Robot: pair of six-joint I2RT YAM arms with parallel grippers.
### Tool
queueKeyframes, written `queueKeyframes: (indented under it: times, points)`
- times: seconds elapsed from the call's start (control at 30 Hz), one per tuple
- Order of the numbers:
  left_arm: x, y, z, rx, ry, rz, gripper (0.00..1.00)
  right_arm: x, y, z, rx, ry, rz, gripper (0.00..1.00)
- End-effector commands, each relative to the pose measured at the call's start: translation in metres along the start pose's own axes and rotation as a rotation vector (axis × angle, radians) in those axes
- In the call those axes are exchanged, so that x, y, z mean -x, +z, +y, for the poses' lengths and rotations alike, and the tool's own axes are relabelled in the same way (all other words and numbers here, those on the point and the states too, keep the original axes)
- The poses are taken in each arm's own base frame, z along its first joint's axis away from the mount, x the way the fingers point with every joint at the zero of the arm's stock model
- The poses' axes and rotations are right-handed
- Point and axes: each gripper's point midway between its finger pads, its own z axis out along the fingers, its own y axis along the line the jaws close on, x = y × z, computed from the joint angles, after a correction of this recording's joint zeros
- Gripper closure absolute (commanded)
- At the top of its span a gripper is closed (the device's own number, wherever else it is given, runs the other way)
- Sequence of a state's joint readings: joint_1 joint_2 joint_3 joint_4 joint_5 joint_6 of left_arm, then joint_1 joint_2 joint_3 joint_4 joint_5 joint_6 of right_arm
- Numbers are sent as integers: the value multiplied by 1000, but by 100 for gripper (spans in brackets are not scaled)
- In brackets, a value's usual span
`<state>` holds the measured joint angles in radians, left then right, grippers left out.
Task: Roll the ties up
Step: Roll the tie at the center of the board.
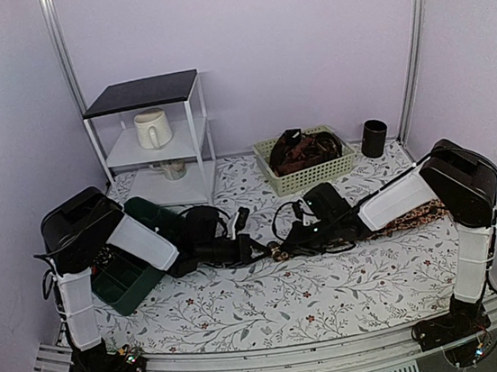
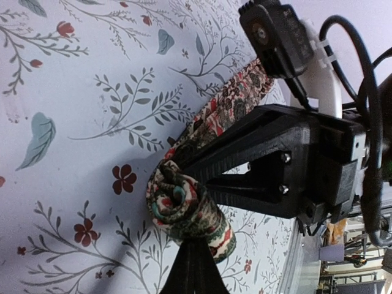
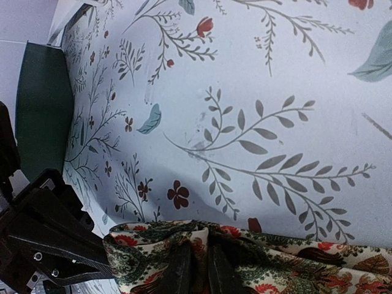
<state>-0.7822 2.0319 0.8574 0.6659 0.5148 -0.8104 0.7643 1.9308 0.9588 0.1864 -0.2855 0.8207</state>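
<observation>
Top camera: both arms reach in low and meet at the middle of the flowered table (image 1: 247,318). I see the left gripper (image 1: 258,248) and right gripper (image 1: 285,247) tip to tip over the near end of the tie (image 1: 420,216). The rest of the tie trails off to the right under the right arm. Behind them a pale basket (image 1: 274,175) holds more dark ties. A black cup (image 1: 373,137) stands beside it, and a white mug (image 1: 152,129) sits on the white shelf (image 1: 194,129). A green bin (image 1: 131,277) lies under the left arm.

Left wrist camera: the tie's end (image 2: 184,202) is wound into a small tight coil lying on the cloth. The left gripper (image 2: 191,248) has its fingers drawn together on the coil from below. The right gripper (image 2: 177,164) narrows to a point against the coil's upper side. The flat length of the tie runs away behind it.

Right wrist camera: the right gripper (image 3: 199,257) has its two dark fingers pressed close, with patterned tie fabric (image 3: 288,263) bunched between them. At lower left the left gripper (image 3: 105,264) closes to a tip on the fabric's edge. The green bin (image 3: 43,110) shows at the left.
</observation>
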Motion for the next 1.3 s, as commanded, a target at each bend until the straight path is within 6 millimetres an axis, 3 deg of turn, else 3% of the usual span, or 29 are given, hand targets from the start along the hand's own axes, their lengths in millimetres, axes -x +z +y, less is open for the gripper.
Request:
queueKeyframes:
  times: [0.0, 0.4, 0.6, 0.77, 1.1, 1.27]
  points:
    - [11, -1, -7, -36, 16, -28, 100, -12, -1, -3, 29, 59, 42, 88]
    - [19, -13, -6, -51, 21, -48, 100, -13, 12, 28, 157, 147, 85, 87]
    - [18, -12, -7, -63, 21, -42, 100, -16, 18, 13, 102, 164, 83, 87]
    - [18, -10, -7, -75, 21, -38, 100, -6, 8, 8, 58, 120, 20, 90]
    - [21, -2, -13, -97, 28, -32, 100, -1, 3, 27, 177, 73, 24, 93]
    - [20, 2, -11, -95, 21, -27, 100, 0, -3, 28, 204, 94, 19, 87]
